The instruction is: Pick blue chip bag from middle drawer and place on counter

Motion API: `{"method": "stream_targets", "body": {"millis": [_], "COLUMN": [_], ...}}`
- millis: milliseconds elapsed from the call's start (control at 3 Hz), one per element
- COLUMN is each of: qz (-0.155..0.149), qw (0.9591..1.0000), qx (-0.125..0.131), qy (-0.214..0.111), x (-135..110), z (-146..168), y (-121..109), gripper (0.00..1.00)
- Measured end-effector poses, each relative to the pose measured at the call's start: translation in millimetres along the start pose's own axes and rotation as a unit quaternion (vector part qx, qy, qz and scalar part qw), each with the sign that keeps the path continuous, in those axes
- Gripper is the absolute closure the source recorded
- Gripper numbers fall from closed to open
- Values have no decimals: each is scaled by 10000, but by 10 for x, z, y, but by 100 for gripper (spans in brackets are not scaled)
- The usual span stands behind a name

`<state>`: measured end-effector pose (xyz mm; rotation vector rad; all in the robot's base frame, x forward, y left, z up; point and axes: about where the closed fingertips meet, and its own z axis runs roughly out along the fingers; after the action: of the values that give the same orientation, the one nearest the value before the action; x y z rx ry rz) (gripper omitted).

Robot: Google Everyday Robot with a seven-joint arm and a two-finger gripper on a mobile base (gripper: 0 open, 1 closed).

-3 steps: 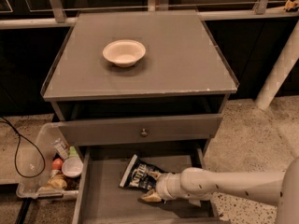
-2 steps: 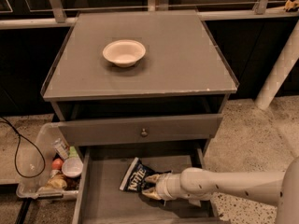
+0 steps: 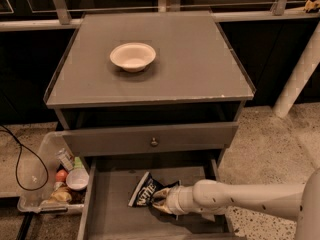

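Middle drawer [image 3: 112, 216]: pulled out at the bottom of the cabinet, grey floor in plain sight. Only content seen: the blue chip bag [image 3: 144, 192], lying flat near the middle of the floor, somewhat toward the back, white lettering up, tilted on a diagonal.

Gripper [image 3: 161, 204]: inside the drawer, low over the floor, reaching in from the right on the white arm [image 3: 250, 202]. Its tip is right against the bag's right-hand end. Grasping or merely touching: grasping.

Drawer front [image 3: 200, 137] above: closed, small round knob [image 3: 154, 142] at centre.

Counter [image 3: 195, 59]: carries one white bowl [image 3: 132, 56], upright, left of centre toward the back. Nothing visible in the bowl.

Floor, left of the cabinet: clear plastic bin [image 3: 37, 204], touching or just beside the open drawer's left wall. Contents: a small bottle [image 3: 65, 159] lying tilted, an orange round item [image 3: 61, 175], a white cup-like thing [image 3: 77, 179], something yellowish [image 3: 60, 196] at the front. Black cable [image 3: 19, 154] loops over the bin's left side.
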<state>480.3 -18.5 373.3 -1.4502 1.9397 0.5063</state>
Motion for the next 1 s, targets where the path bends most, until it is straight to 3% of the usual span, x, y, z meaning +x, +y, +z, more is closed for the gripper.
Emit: {"method": "stream_targets", "body": {"millis": [333, 667, 1000], "qz": [60, 9, 21], "qw": [9999, 9994, 9978], "qx": [-135, -220, -144], "qy": [10, -263, -640], "x": [-13, -217, -410], "z": [-6, -286, -948], "y": [24, -39, -208], "gripper": [100, 100, 100]}}
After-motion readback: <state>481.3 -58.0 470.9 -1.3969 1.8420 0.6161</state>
